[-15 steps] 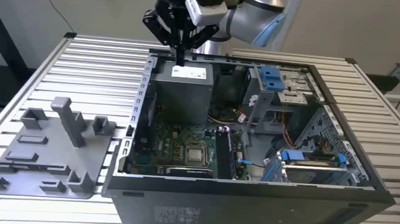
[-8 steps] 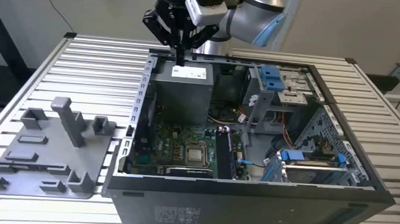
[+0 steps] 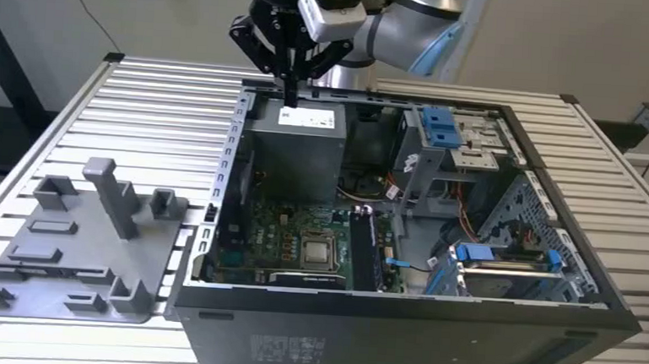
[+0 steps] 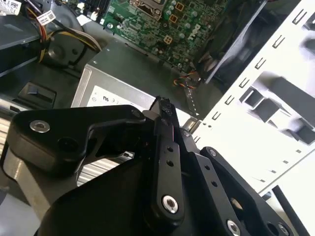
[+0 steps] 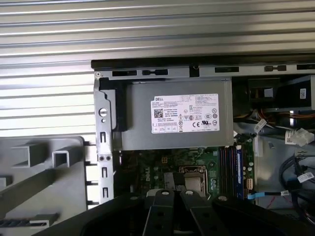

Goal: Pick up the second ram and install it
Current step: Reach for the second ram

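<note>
Gripper (image 3: 290, 98) closed on nothing, I hover above the power supply (image 3: 296, 142) at the case's (image 3: 406, 331) 10 o'clock, presumably clearing its walls.

Soft, even light filled the exterior view. The slatted table (image 3: 149, 104) shone pale at ten o'clock of the computer case (image 3: 405, 339), whose interior lay in shadow. In the second wrist view the case wall (image 4: 231, 98) burned out to white glare, and the gripper (image 4: 163, 105) showed near-black. In the first wrist view the table's slats carried bright sheen.
</note>
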Motion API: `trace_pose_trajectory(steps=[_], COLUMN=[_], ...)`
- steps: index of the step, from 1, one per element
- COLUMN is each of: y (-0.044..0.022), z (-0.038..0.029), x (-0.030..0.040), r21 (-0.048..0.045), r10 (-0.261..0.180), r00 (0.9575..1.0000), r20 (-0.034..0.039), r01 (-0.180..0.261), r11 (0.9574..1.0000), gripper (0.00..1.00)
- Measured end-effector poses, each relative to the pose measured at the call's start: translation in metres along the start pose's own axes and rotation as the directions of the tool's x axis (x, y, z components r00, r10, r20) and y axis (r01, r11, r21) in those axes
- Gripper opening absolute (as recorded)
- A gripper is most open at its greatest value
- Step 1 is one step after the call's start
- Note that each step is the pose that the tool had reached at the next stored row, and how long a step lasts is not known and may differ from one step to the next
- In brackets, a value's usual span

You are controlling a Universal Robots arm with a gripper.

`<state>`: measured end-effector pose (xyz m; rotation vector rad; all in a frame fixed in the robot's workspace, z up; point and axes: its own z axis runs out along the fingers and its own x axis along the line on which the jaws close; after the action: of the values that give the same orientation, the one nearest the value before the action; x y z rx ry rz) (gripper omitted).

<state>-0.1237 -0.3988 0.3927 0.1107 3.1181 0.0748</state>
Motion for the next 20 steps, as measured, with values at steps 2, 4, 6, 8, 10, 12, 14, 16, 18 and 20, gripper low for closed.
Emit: trace_pose_trajectory(steps=[2,4,6,8,10,12,14,16,18,20], y=[0.0000,-0.0002,-0.0003,-0.0005,-0.0007,-0.0009,-0.0011,-0.0013,-0.0015,-0.0017], z=[0.0001,0.0001,0.0000,0.0000,-0.0001,-0.0002,-0.0002,-0.0003,-0.0003,-0.0004], x=[0.0007,0.0025,0.0045,0.0070,0.0104,0.0126,0.0152,0.0181,0.0214,0.0241], r21=[0.0000,0.0002,0.0005,0.0005,0.0004,0.0005,0.0004,0.0004,0.0004,0.0005], r10=[0.000,0.000,0.000,0.000,0.000,0.000,0.000,0.000,0.000,0.000], r00=[1.0000,1.0000,1.0000,1.0000,1.0000,1.0000,1.0000,1.0000,1.0000,1.0000], r20=[-0.0011,-0.0053,-0.0077,-0.0077,-0.0077,-0.0077,-0.0077,-0.0077,-0.0077,-0.0080], r01=[0.000,0.000,0.000,0.000,0.000,0.000,0.000,0.000,0.000,0.000], r11=[1.0000,1.0000,1.0000,1.0000,1.0000,1.0000,1.0000,1.0000,1.0000,1.0000], gripper=[0.11,0.11,0.11,0.11,0.11,0.11,0.11,0.11,0.11,0.11])
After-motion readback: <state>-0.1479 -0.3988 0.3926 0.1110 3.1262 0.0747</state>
